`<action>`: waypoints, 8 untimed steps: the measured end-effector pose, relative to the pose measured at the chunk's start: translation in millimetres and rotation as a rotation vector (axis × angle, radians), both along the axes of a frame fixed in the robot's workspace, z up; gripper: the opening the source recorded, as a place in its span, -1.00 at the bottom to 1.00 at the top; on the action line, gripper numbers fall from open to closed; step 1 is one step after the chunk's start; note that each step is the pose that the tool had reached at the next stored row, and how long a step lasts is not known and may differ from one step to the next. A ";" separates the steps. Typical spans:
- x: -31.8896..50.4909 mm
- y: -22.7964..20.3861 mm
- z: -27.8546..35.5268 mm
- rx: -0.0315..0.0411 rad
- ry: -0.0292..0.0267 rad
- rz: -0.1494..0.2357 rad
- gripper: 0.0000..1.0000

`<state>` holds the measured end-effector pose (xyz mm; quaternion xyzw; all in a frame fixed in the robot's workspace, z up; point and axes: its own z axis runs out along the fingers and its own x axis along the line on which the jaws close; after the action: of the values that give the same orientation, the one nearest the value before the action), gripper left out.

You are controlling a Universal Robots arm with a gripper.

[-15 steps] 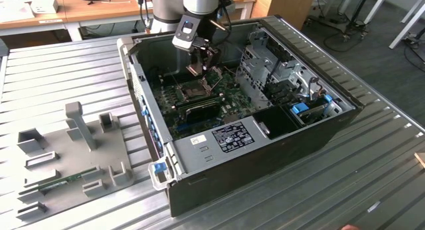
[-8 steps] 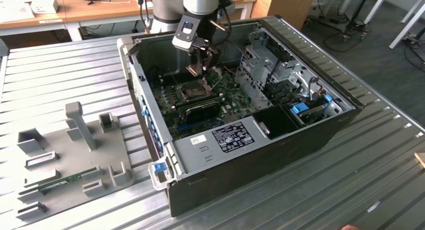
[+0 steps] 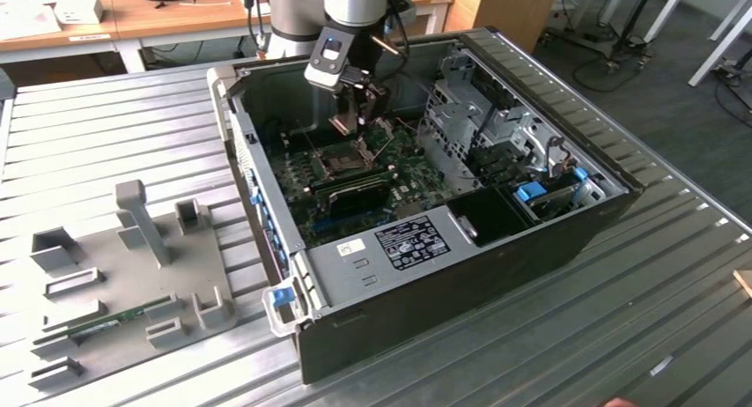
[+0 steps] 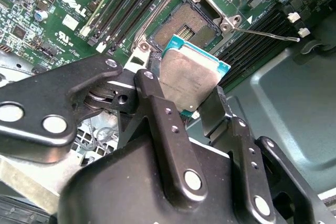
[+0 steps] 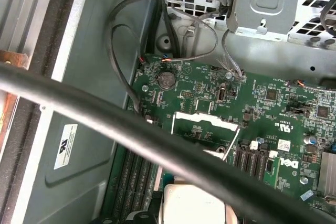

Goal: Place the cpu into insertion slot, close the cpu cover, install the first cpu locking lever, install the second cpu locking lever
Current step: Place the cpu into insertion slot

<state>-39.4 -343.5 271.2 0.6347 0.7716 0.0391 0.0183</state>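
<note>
The jaws pinch the cpu between them, tilted above the open insertion slot.

The exterior view looks down on the whole case; both wrist views sit close over its motherboard.

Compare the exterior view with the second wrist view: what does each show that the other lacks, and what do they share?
Exterior view: the whole open computer case on the metal table, and a grey fixture tray beside it. Second wrist view: the fingers clamped on the edges of the cpu. Both: the cpu held near the open insertion slot.
</note>
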 end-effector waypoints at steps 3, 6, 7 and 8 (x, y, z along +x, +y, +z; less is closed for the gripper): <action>0.1 0.0 -0.4 0.0001 -0.0001 -0.021 0.08; 0.0 0.0 -1.0 0.0000 0.0000 -0.073 0.08; 0.0 0.0 -1.2 0.0000 0.0000 -0.090 0.08; 0.0 0.0 -1.4 0.0000 0.0000 -0.109 0.08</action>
<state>-39.4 -343.5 269.8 0.6756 0.7360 0.0380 0.0204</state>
